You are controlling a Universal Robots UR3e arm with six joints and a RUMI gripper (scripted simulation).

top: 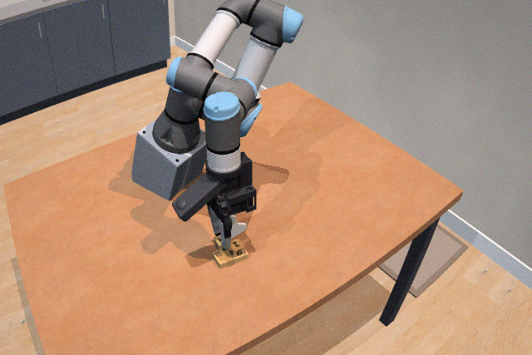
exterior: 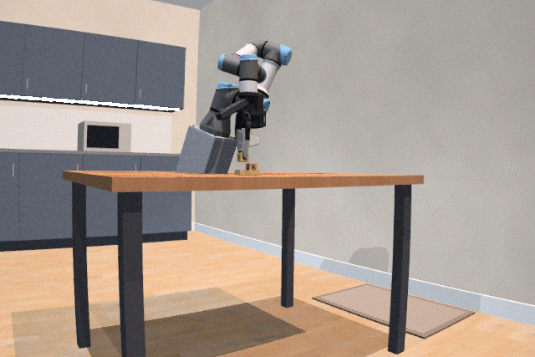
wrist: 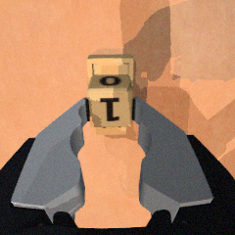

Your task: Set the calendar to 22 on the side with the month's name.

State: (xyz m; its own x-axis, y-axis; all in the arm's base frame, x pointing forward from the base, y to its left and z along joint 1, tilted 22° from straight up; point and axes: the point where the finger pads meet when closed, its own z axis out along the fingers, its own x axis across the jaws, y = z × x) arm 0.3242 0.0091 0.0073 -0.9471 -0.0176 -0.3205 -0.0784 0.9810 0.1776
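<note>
My gripper (wrist: 111, 99) is shut on a wooden digit cube (wrist: 110, 104) and holds it a little above the left end of the small wooden tray (top: 231, 258). In the wrist view the held cube shows a 1 on the face toward the camera and a 0 on the face beyond it. The tray (wrist: 110, 64) shows behind and below the cube. The second cube (top: 237, 249) sits flat in the right end of the tray and shows a 6 on its front. In the exterior view the held cube (exterior: 242, 156) hangs just left of and above the seated cube (exterior: 252, 167). No month name can be read.
The arm's grey base block (top: 165, 166) stands on the table behind and left of the tray. The table's front edge (top: 343, 295) lies well away from the tray.
</note>
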